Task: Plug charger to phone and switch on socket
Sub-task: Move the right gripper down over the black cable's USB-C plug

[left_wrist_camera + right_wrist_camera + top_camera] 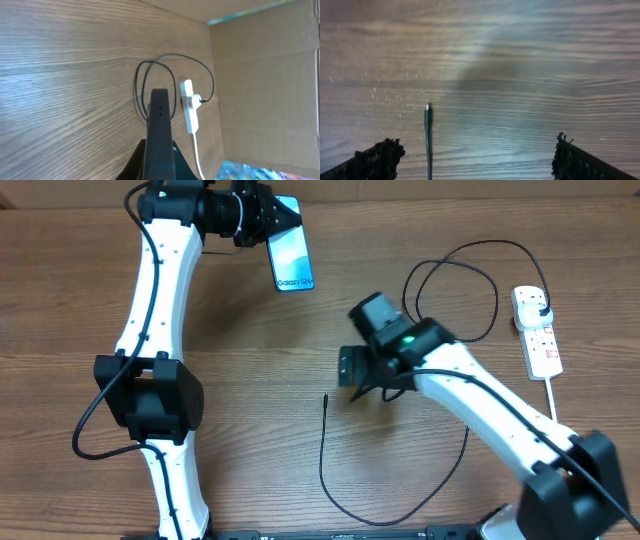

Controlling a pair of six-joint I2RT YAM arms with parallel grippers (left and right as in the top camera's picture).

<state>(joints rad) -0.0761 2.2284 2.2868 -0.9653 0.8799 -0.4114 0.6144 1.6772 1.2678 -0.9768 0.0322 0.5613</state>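
At the far side of the grainy brown wooden surface point(260, 410), the left gripper point(265, 222) is squeezed tight on one short end of the flat, shiny blue phone point(291, 260). The right gripper point(477, 157) is spread wide and holds nothing, and the slim tip of the thin black charger point(427, 142) lies on the wood between its rough black fingers point(377, 157). The long white socket point(538, 335) lies off to the right with the charger's plug in it.
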